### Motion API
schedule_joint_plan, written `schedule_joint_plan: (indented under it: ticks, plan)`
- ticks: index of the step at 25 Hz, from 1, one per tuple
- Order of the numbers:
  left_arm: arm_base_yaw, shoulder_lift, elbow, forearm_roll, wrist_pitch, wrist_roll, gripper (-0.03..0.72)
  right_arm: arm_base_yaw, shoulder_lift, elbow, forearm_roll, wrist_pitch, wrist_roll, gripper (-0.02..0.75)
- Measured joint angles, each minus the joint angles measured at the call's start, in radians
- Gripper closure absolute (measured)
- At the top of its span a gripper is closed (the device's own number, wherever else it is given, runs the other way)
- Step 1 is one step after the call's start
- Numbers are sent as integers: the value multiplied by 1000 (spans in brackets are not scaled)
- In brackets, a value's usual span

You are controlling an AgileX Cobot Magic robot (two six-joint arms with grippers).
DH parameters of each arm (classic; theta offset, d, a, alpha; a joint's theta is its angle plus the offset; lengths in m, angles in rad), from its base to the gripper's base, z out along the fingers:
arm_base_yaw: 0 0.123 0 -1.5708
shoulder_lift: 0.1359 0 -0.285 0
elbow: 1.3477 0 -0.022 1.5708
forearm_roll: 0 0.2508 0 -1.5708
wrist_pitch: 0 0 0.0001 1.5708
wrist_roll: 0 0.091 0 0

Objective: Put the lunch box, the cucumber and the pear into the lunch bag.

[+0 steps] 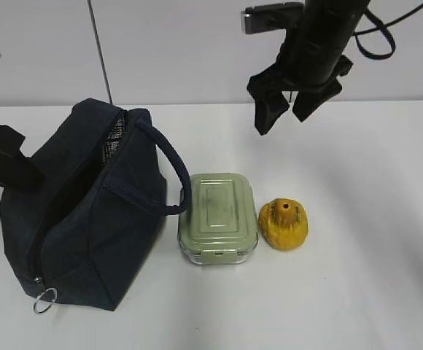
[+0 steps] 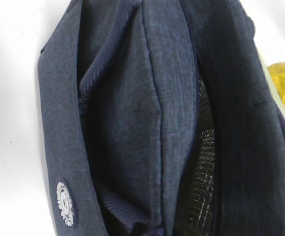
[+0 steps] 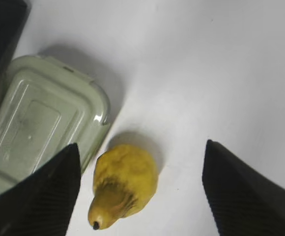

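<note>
Lab-like test setup: bare white table (image 1: 357, 292), plain pale wall (image 1: 182, 44) with vertical seam, black robot arm (image 1: 321, 36) overhead.

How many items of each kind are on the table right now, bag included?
Lunch bag: 1
Lunch box: 1
Pear: 1
Cucumber: 0 in view
Total: 3

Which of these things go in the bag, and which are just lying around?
For the job:
lunch bag, unzipped
lunch box
pear
The cucumber is not in sight.

Just lying around:
nothing else on the white table
</note>
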Motion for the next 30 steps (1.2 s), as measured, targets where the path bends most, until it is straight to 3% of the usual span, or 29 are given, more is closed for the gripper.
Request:
schedule_joint_plan:
  ticks: [9,18,20,25,30]
  plan:
    - [0,0,0,0,0,0,681,33,0,210,11,2,21,191]
    - [0,0,0,0,0,0,681,57,0,299,11,-2,22,251]
    - [0,0,0,0,0,0,681,57,0,304,9,-4,22,305]
    - [0,0,0,0,0,0,681,57,0,307,-4,-4,0,573]
    - [0,0,0,1,0,0,681,57,-4,304,-22,-4,-18,625]
